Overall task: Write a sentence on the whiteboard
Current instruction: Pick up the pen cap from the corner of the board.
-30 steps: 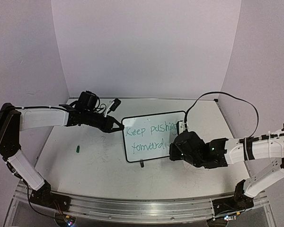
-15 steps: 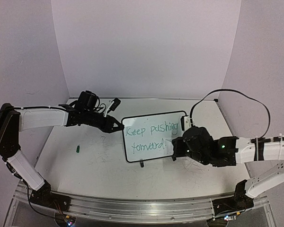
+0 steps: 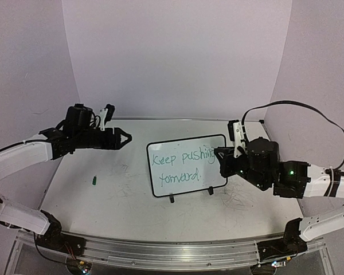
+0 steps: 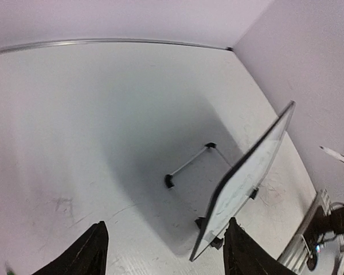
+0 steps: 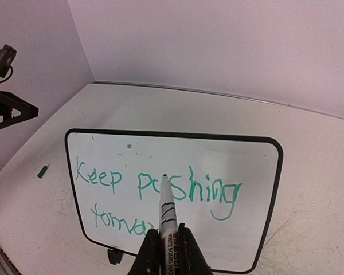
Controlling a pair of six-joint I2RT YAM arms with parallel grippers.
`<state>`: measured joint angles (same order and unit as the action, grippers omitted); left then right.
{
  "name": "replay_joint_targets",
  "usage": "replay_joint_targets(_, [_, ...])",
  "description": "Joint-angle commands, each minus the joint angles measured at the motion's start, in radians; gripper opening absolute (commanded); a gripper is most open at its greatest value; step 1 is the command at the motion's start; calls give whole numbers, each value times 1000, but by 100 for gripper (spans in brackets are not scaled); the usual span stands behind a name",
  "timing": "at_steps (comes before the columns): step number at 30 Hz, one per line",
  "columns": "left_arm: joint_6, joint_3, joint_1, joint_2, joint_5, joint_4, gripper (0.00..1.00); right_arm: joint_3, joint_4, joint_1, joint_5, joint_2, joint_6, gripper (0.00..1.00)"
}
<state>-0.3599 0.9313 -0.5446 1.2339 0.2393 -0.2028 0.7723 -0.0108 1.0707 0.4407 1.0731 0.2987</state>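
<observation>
The whiteboard stands on its small black feet mid-table, tilted back. The sentence, green handwriting in two lines, reads "Keep pushing" over a second word. My left gripper hovers open a short way left of the board, holding nothing. In the left wrist view the whiteboard shows edge-on ahead of the spread left gripper. My right gripper is at the board's right edge, shut on a white marker. The marker tip points at the sentence on the whiteboard, just off the surface.
A small green cap lies on the table left of the board, also seen as the cap in the right wrist view. Faint grey scribbles mark the tabletop. Purple walls close in the back and both sides.
My left gripper let go of the board's left edge, opened and drew back to the left. My right gripper carried the marker rightward and back from the board's face.
</observation>
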Motion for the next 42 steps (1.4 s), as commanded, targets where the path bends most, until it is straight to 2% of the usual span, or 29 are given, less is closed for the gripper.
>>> replay_joint_targets(1, [-238,-38,33,-34,-312,-276,66,14,-127,-12,-146,-7,-111,0])
replay_joint_targets(4, [-304,-74,104,-15,-341,-415,61,11,-126,-13,-189,-7,-126,0])
replay_joint_targets(9, [-350,-144,159,34,-367,-451,57,-23,-126,-14,-208,-59,-123,0])
replay_joint_targets(17, [-284,-114,160,230,-431,-418,40,-53,-129,-14,-188,-109,-108,0])
replay_joint_targets(29, [-181,-92,159,410,-441,-280,32,-58,-132,-14,-185,-122,-80,0])
replay_joint_targets(34, [-155,-92,160,410,-482,-273,25,-63,-130,-14,-171,-128,-69,0])
replay_joint_targets(37, [-144,-89,160,400,-482,-276,15,-55,-127,-14,-161,-121,-61,0])
replay_joint_targets(42, [-157,-79,160,278,-489,-310,4,-39,-119,-18,-131,-123,-40,0])
